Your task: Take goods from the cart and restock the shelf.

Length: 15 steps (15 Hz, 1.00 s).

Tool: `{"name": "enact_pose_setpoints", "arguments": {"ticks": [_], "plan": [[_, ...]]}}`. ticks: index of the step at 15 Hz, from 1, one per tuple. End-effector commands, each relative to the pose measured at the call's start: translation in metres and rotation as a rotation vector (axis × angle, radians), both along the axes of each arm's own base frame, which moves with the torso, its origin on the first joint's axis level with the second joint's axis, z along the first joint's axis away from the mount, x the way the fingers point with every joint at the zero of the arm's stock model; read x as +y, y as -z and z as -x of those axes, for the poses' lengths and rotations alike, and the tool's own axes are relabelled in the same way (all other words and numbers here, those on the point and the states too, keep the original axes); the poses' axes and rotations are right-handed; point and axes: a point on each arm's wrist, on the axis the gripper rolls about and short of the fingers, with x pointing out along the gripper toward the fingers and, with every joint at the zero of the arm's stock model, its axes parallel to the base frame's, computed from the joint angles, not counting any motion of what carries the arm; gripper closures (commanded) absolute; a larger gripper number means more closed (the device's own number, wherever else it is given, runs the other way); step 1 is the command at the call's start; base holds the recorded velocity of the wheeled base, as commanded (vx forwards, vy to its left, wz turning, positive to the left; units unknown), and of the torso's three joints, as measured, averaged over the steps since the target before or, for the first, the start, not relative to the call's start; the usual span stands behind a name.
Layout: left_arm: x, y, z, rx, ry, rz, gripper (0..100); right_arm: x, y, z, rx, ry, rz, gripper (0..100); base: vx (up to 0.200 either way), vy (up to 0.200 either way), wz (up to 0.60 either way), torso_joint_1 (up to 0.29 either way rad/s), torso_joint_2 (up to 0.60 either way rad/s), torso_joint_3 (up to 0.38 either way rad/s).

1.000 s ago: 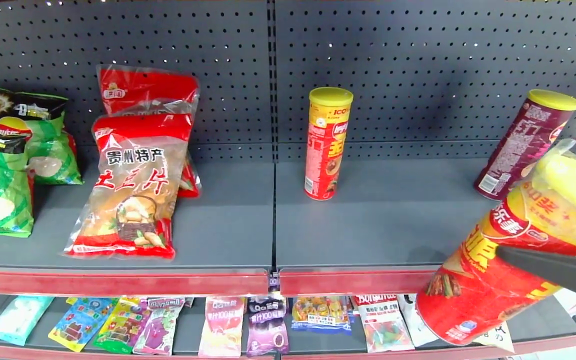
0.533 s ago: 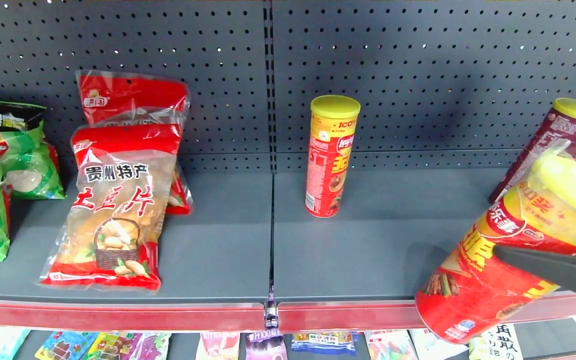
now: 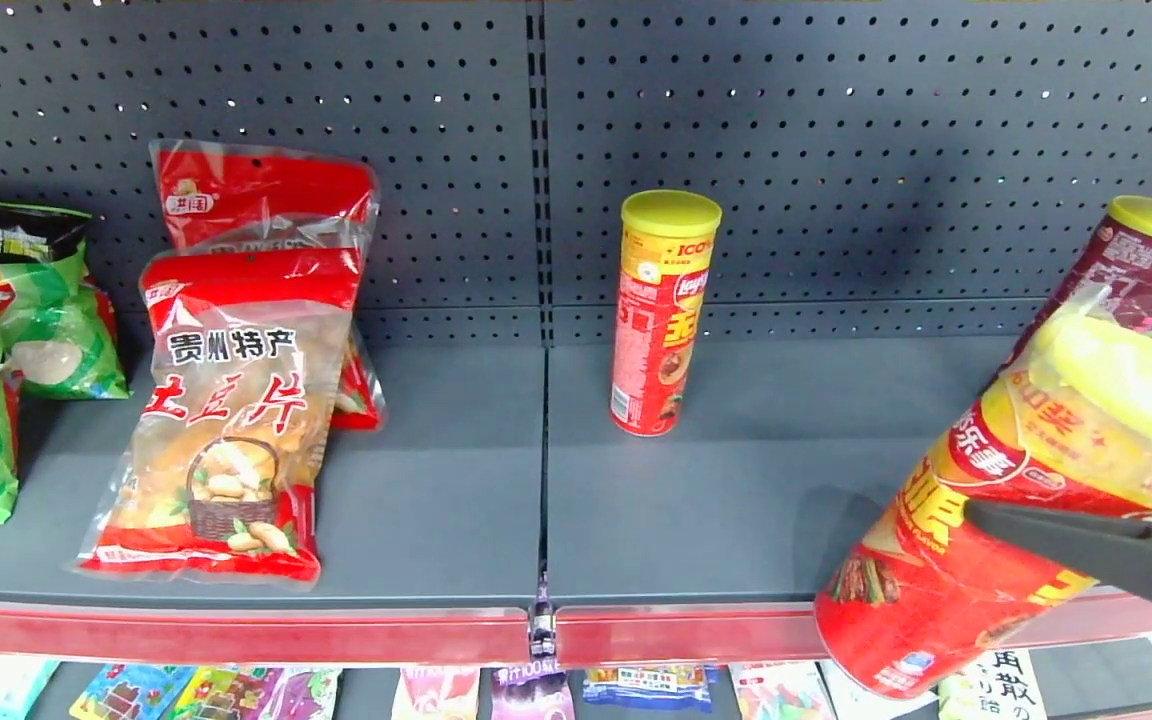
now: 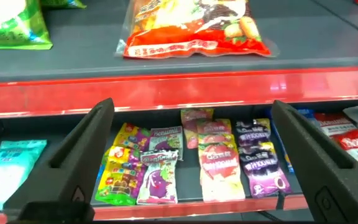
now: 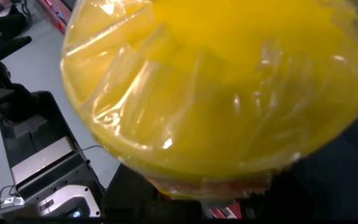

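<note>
Right gripper (image 3: 1021,522) grips wrapped chip canister (image 3: 921,600), tilted at shelf (image 3: 736,500) front, not yet placed; left gripper (image 4: 192,107) spread, empty.

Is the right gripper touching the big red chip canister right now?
Touching. The head view shows the right gripper with one black finger pressed flat across the side of the tilted red chip canister.

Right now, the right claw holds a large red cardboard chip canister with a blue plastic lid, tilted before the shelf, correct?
The plastic lid is yellow, not blue. The head view shows the right claw holding the large red cardboard chip canister, tilted before the grey metal shelf.
</note>
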Motion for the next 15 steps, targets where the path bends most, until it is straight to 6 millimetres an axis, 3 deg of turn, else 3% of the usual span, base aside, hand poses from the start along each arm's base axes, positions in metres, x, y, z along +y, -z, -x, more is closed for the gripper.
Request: {"name": "enact_pose_setpoints", "arguments": {"ticks": [1, 2, 3, 5, 7, 8, 9, 11, 14, 15], "plan": [[0.000, -0.024, 0.004, -0.055, 0.033, 0.003, 0, 0.001, 0.000, -0.002, 0.004, -0.001, 0.003, 100, 0.000, 0.000, 0.00, 0.000, 0.00, 0.000], [-0.001, -0.100, -0.012, -0.030, 0.065, 0.043, 0, 0.001, -0.001, -0.001, -0.002, -0.001, -0.001, 100, 0.000, 0.000, 0.00, 0.000, 0.00, 0.000], [-0.001, -0.132, -0.024, -0.030, 0.070, 0.058, 0, 0.000, -0.001, 0.000, -0.004, 0.000, -0.001, 100, 0.000, 0.000, 0.00, 0.000, 0.00, 0.000], [-0.005, -0.163, -0.072, 0.058, 0.139, -0.121, 0, -0.001, 0.002, 0.000, 0.005, 0.006, 0.001, 100, 0.000, 0.000, 0.00, 0.000, 0.00, 0.000], [-0.019, -0.192, -0.128, 0.111, 0.387, -0.155, 0, -0.001, 0.000, 0.000, 0.003, 0.010, -0.006, 100, 0.000, 0.000, 0.00, 0.000, 0.00, 0.000], [-0.026, -0.197, -0.146, 0.129, 0.461, -0.155, 0, -0.001, -0.001, 0.000, 0.002, 0.010, -0.007, 100, 0.000, 0.000, 0.00, 0.000, 0.00, 0.000], [-0.051, -0.204, -0.179, 0.163, 0.637, -0.154, 0, 0.000, -0.001, -0.001, 0.004, 0.010, -0.005, 100, 0.000, 0.000, 0.00, 0.000, 0.00, 0.000], [-0.097, -0.196, -0.232, 0.255, 0.811, -0.146, 0, 0.001, -0.002, -0.004, 0.002, 0.023, 0.000, 100, 0.000, 0.000, 0.00, 0.000, 0.00, 0.000], [-0.140, -0.181, -0.295, 0.222, 0.878, -0.148, 0, 0.000, -0.003, -0.005, -0.005, 0.050, 0.007, 100, 0.000, 0.000, 0.00, 0.000, 0.00, 0.000], [-0.148, -0.179, -0.303, 0.206, 0.888, -0.148, 0, 0.000, -0.003, -0.005, -0.008, 0.059, 0.008, 100, 0.000, 0.000, 0.00, 0.000, 0.00, 0.000]]}}
